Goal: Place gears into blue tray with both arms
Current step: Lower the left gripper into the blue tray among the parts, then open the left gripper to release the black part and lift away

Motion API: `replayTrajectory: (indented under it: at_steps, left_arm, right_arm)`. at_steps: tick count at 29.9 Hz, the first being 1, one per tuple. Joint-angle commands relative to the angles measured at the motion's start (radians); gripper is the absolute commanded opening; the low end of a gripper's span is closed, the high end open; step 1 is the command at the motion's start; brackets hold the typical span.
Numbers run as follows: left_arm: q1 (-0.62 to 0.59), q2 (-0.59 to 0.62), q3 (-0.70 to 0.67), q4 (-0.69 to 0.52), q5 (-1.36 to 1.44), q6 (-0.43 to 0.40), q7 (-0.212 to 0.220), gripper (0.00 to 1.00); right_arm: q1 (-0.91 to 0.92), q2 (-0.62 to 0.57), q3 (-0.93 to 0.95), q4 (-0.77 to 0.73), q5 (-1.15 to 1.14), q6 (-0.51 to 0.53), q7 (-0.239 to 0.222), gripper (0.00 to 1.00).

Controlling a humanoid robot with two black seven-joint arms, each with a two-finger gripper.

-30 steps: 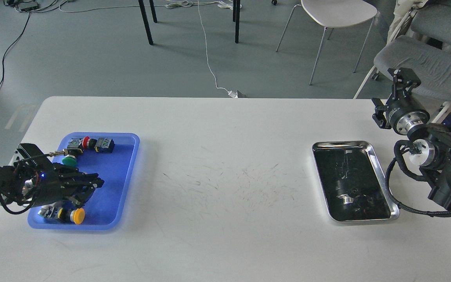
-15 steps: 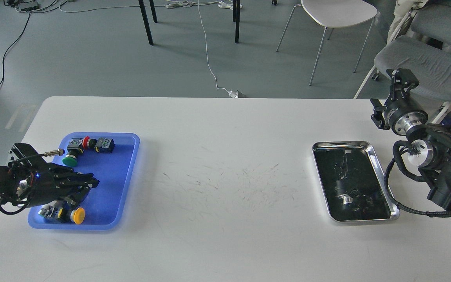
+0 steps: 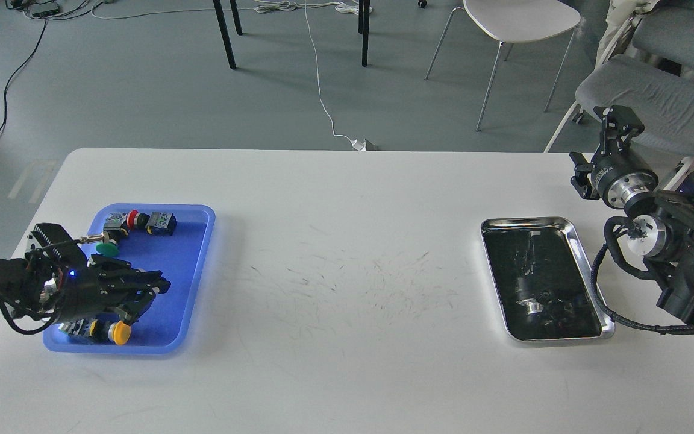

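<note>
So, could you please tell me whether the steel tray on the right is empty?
Empty. The steel tray shows only reflections near its front end.

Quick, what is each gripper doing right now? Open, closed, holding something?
Left gripper: over the blue tray; open or closed cannot be told.
Right gripper: raised beyond the table's edge; open, holding nothing.
</note>
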Motion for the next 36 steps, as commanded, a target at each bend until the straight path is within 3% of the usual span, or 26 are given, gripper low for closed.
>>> replayTrajectory:
  at_steps: [1, 13, 19, 22, 36]
  left_arm:
    - [0.003, 0.014, 0.002, 0.004, 0.001, 0.001, 0.000, 0.13]
    - [0.029, 0.023, -0.007, 0.004, 0.000, 0.003, 0.000, 0.16]
    - [0.029, 0.023, -0.010, 0.004, -0.019, 0.003, 0.000, 0.25]
    - [0.029, 0.023, -0.009, 0.004, -0.046, 0.003, 0.000, 0.35]
    - [0.028, 0.028, -0.030, 0.001, -0.126, 0.003, 0.000, 0.46]
  right_arm:
    - [0.000, 0.000, 0.000, 0.000, -0.001, 0.000, 0.000, 0.95]
    - [0.000, 0.003, 0.000, 0.000, -0.001, 0.000, 0.000, 0.95]
    - [0.000, 0.003, 0.000, 0.000, -0.001, 0.000, 0.000, 0.95]
    - [0.000, 0.006, 0.000, 0.000, -0.001, 0.000, 0.000, 0.95]
    - [0.003, 0.005, -0.013, 0.003, -0.001, 0.000, 0.000, 0.95]
